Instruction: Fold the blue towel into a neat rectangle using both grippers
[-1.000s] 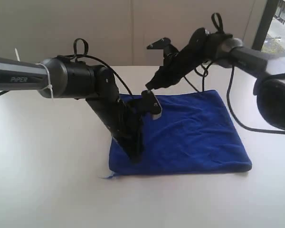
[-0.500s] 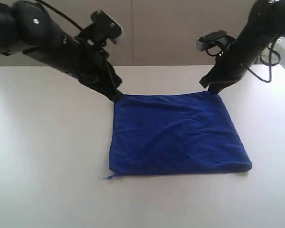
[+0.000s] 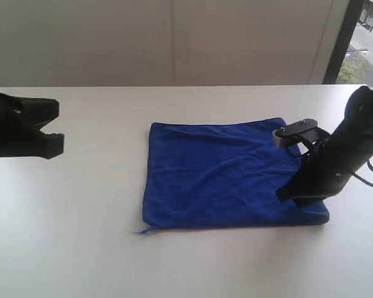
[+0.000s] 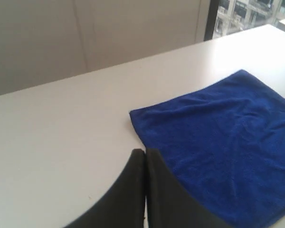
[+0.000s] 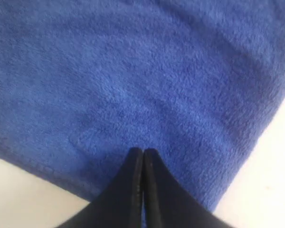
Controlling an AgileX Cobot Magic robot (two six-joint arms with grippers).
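Half a second ago you were holding both grippers at the far corners of the blue towel point(image 3: 230, 171). Now your left gripper point(image 4: 145, 153) is sitting well apart at the towel's 9 o'clock with its jaws pressed together on nothing, and your right gripper point(image 5: 143, 151) is resting on or just above the 4 o'clock corner, also pinched closed and empty, so I judge no fold is under way. The towel is lying flat and unmoved at the middle of the smooth white table point(image 3: 81, 248), a plush deep-blue near-square with soft wrinkles, rounded hems and a loose thread point(image 3: 138, 231) trailing at 7 o'clock.
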